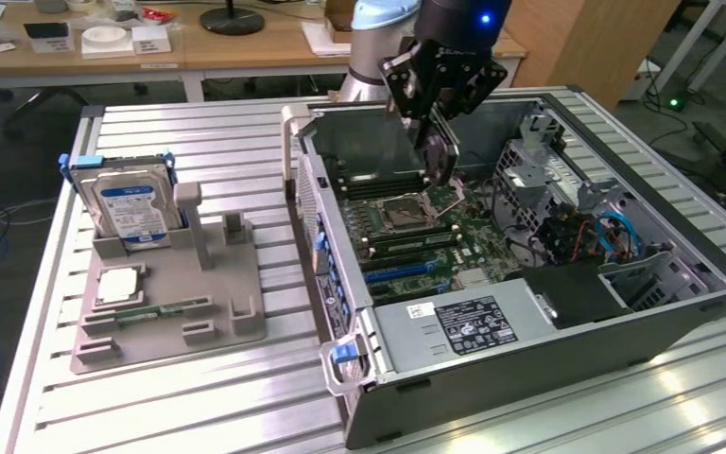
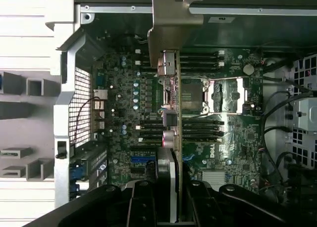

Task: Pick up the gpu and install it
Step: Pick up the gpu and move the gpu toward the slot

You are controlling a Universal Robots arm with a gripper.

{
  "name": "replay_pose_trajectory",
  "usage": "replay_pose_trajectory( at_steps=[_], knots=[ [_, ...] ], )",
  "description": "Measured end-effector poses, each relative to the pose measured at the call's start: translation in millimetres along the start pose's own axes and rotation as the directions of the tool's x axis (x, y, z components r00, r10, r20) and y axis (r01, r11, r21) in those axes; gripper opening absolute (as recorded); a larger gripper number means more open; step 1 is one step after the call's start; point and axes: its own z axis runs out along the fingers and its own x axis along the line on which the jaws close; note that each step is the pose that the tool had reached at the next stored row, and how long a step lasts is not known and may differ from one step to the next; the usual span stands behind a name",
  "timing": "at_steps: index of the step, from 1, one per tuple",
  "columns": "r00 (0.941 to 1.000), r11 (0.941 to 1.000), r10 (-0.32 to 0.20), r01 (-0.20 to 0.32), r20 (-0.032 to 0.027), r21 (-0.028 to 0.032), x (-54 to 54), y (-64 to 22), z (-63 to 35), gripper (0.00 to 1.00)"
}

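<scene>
- Black two-finger gripper (image 2: 169,190) clenched on the gpu (image 2: 174,113), a thin brownish circuit card with a pale metal bracket.
- Card hangs edge-on, clear of the green motherboard (image 1: 429,241), over the processor socket near the far wall of the open grey metal computer case (image 1: 684,307).
- Risks, as judged:
  - Card seems to lie across the black memory slots (image 2: 148,130); lowering it so would strike components.
  - Bracket may snag the case wall.

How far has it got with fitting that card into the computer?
Pickup looks done: the gripper holds the gpu clear of the grey stand. In hand: the card hangs inside the open computer case over the motherboard. Left: it is not yet seated in a slot.
</scene>
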Motion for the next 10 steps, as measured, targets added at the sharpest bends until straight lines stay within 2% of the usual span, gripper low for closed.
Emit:
replay_pose_trajectory(
  at_steps=[10],
  knots=[
    [1.0,1.0,0.0,0.0,0.0008,0.0,-28.5,0.3,1.0,0.28]
  ],
)
